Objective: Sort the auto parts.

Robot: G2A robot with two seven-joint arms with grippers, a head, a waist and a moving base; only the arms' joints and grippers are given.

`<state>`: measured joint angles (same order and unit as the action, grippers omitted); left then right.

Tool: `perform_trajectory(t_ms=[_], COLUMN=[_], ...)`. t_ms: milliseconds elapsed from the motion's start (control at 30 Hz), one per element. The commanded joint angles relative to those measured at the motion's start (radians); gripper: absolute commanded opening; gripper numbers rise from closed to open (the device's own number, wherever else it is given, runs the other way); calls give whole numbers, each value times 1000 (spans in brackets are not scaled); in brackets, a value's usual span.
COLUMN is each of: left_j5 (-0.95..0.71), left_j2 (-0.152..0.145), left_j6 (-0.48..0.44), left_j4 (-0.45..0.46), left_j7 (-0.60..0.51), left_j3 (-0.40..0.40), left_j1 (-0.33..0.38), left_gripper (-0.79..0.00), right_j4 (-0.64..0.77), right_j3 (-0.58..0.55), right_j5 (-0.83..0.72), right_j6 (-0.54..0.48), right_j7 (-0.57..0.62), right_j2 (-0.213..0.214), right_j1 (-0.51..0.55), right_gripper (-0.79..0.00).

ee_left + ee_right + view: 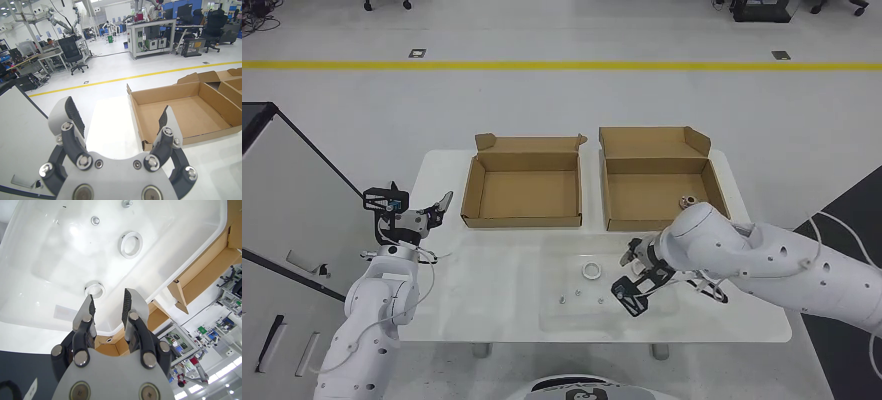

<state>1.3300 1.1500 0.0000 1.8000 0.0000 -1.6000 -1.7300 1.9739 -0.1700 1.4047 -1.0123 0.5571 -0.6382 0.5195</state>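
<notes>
A shallow white tray (28, 298) holds the parts: a large metal ring (130, 244), a smaller metal collar (95, 289) and three bolts (95, 220). In the top view the tray (552, 322) lies at the table's front middle, with the large ring (590, 270) and small bolts (577, 294) in it. My right gripper (109, 296) hangs open just above the tray, one fingertip beside the small collar and nothing between the fingers. The right gripper (626, 273) sits at the tray's right part. My left gripper (118, 106) is open and empty, raised near the table's left edge (432, 212).
Two open cardboard boxes stand at the back of the table, the left box (522, 192) empty and the right box (654, 188) holding a small metal part (687, 200). The left box (189, 113) lies ahead of my left gripper. A light grey panel (292, 190) stands left of the table.
</notes>
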Motion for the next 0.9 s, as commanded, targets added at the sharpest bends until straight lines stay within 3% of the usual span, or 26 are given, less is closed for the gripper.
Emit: perform_trajectory(t_ms=[0, 400, 867], left_j5=[0, 0, 0], left_j2=[0, 0, 0], left_j6=[0, 0, 0], left_j4=[0, 0, 0], left_j7=[0, 0, 0], left_j3=[0, 0, 0], left_j1=[0, 0, 0], left_gripper=[0, 0, 0], right_j4=[-10, -69, -187], right_j3=[0, 0, 0], right_j5=[-29, -198, -173], right_j6=[0, 0, 0], right_j7=[25, 251, 251], right_j2=[-3, -64, -131], right_j1=[5, 25, 51], right_gripper=[-443, -465, -468])
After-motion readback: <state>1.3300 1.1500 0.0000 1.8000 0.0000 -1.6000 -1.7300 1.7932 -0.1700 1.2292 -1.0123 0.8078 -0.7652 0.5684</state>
